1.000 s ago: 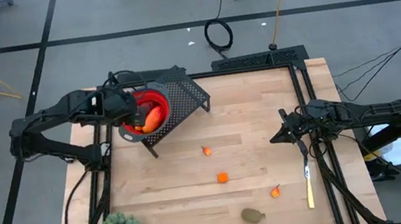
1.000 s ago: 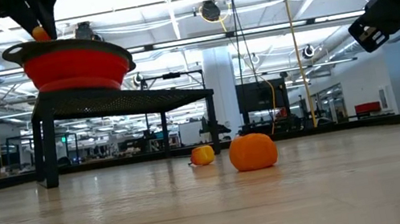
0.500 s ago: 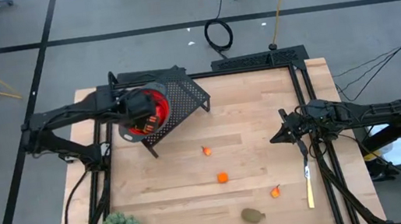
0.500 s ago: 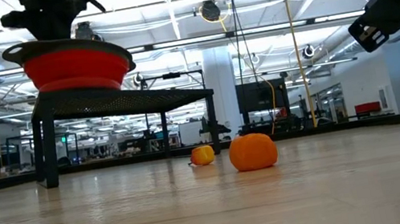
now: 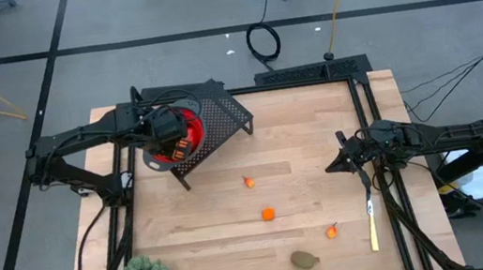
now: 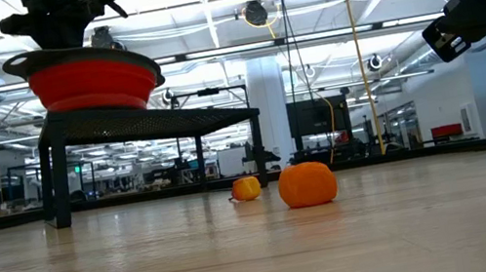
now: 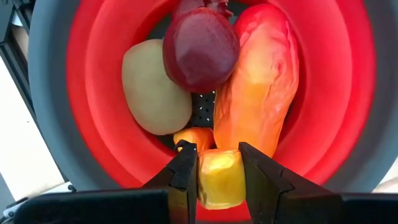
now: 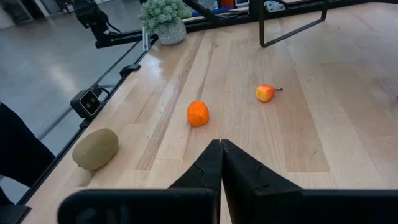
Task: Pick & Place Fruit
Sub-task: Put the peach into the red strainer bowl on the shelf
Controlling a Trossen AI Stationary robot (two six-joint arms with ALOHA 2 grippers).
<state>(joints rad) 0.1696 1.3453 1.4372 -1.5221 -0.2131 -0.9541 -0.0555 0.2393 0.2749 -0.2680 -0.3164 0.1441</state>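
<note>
Placing fruit in red bowl (image 7: 93,93)

Left gripper (image 7: 216,163) fingers hold a small yellow-orange fruit (image 7: 249,106); spread them only when low inside. Right gripper (image 8: 219,152) fingers closed, empty.

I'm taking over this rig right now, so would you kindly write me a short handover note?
Left gripper: over the red bowl on the black mesh stand, fingers closed on a yellow-orange fruit piece, not yet released.
Right gripper: shut, empty, waiting above the table's right side.
Done: the bowl holds a dark red ball, a pale oval fruit and a long red-orange-yellow piece.
Left: on the table, an orange, a small orange-red piece, another and a brownish-green oval.
</note>
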